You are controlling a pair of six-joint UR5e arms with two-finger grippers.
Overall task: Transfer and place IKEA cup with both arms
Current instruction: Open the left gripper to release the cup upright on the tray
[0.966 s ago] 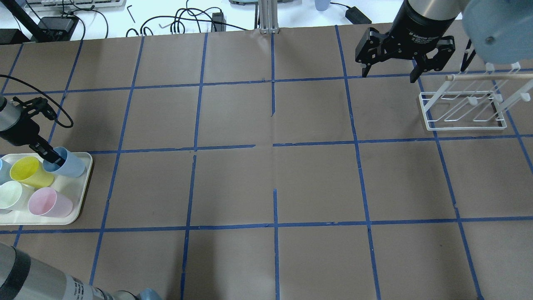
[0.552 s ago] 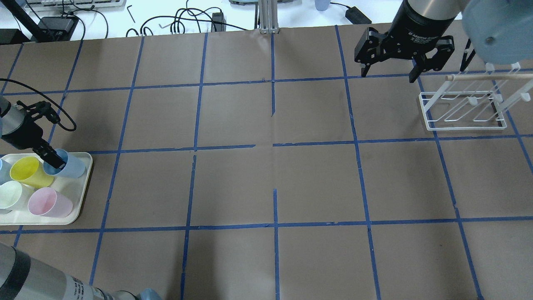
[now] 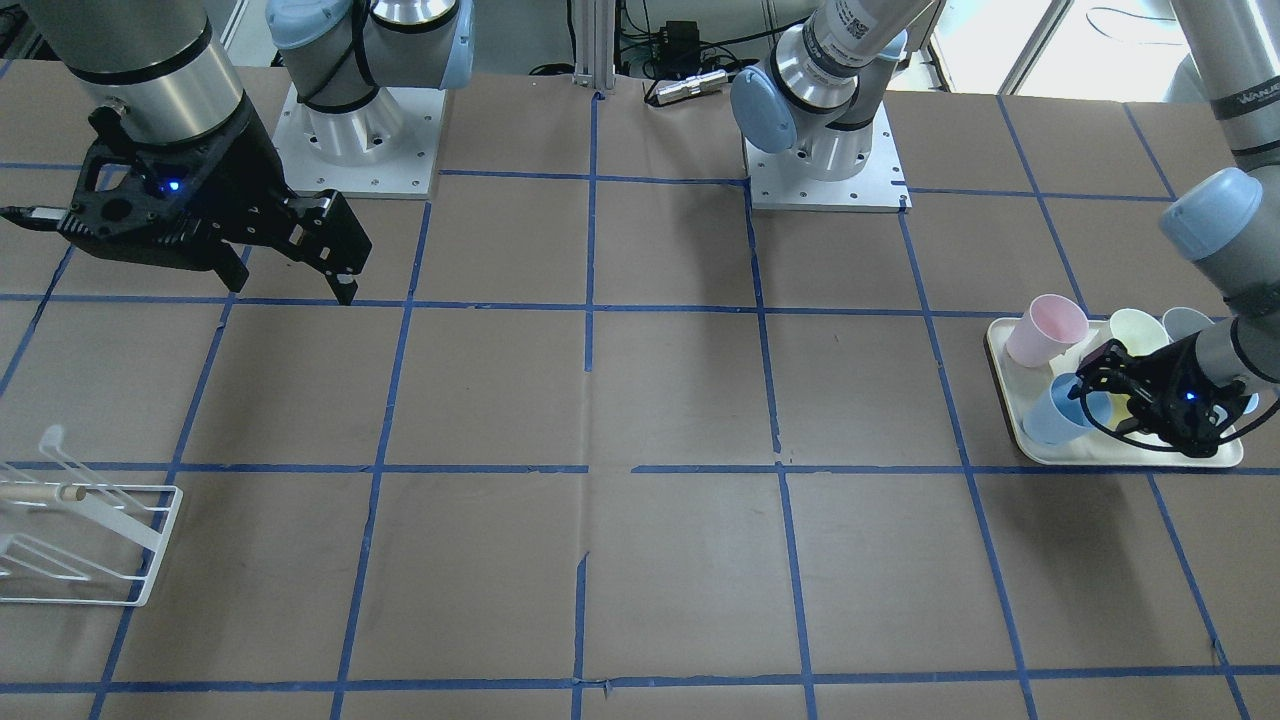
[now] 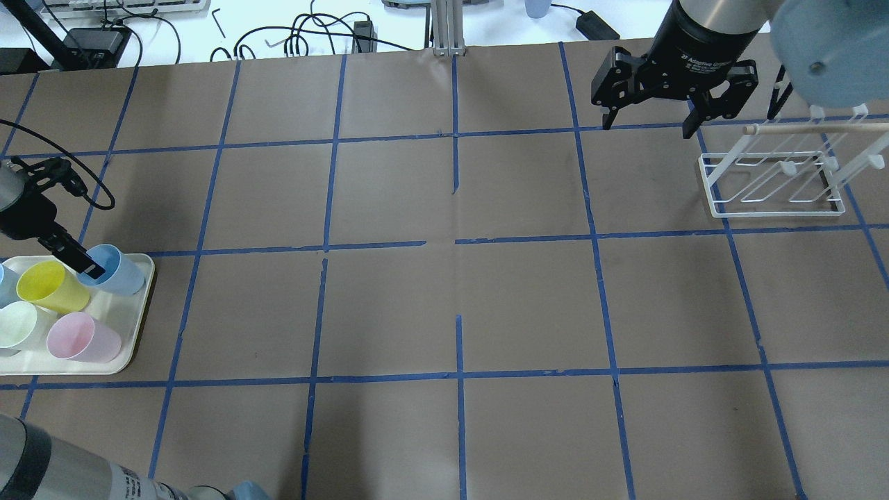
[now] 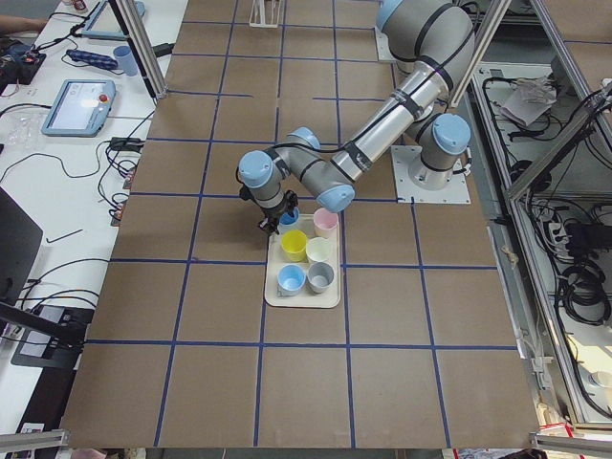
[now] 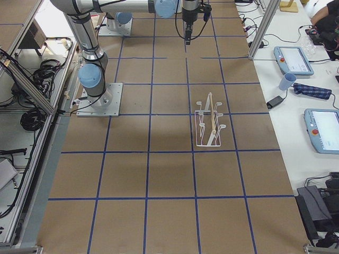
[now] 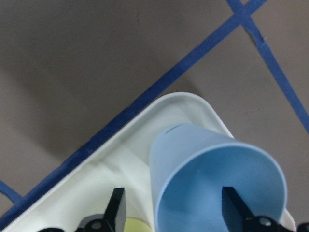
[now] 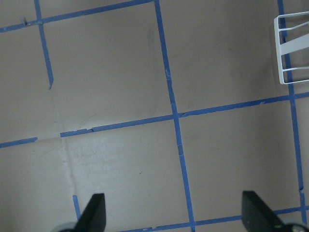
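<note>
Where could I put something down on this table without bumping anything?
The brown paper between the tray and the white rack is bare. The tray is crowded: cups fill it and the left tool straddles the blue cup's rim.

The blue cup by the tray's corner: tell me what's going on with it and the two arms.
The left gripper is at the IKEA cup, which stands on the tray among other cups. One finger is inside the cup and the other is outside with a gap showing, so it looks just released. The right gripper hangs open and empty over the table, near the white rack.
</note>
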